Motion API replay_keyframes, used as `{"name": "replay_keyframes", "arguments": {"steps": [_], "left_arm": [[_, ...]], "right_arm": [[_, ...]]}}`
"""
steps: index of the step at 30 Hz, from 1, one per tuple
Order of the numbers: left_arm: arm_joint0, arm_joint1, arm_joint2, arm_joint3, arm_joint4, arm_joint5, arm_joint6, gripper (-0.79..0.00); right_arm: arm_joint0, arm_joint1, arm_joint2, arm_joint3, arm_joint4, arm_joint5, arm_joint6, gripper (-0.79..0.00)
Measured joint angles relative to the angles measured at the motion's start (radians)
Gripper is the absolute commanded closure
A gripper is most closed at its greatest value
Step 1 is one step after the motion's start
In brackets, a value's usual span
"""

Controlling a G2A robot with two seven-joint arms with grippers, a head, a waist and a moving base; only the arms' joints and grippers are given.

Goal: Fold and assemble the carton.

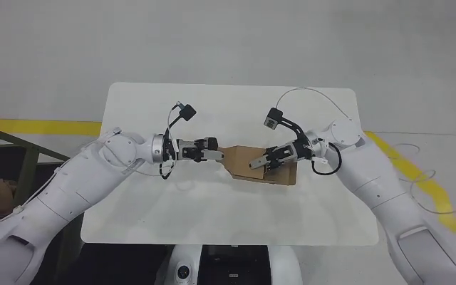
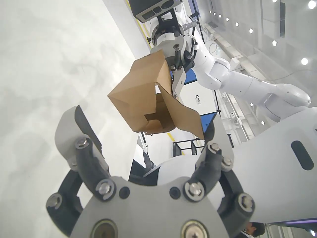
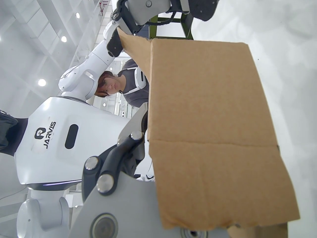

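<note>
A brown carton is held above the middle of the white table, partly folded into an open box. My right gripper is shut on one of its walls; in the left wrist view that gripper clamps the far wall of the carton. My left gripper stands open at the carton's other end. A loose flap pokes between its fingers and touches one fingertip. In the right wrist view the carton hides one of my fingers; the other finger shows beside it.
The table's bare top runs all around the carton, with its front edge close to the robot. A dark frame stands off the table's left side, by a yellow floor line.
</note>
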Motion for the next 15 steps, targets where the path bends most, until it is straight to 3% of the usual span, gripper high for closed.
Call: {"name": "replay_keyframes", "arguments": {"steps": [15], "left_arm": [[0.094, 0.0, -0.069, 0.01, 0.014, 0.009, 0.005, -0.785]], "right_arm": [[0.001, -0.001, 0.006, -0.02, 0.029, -0.003, -0.003, 0.0]]}}
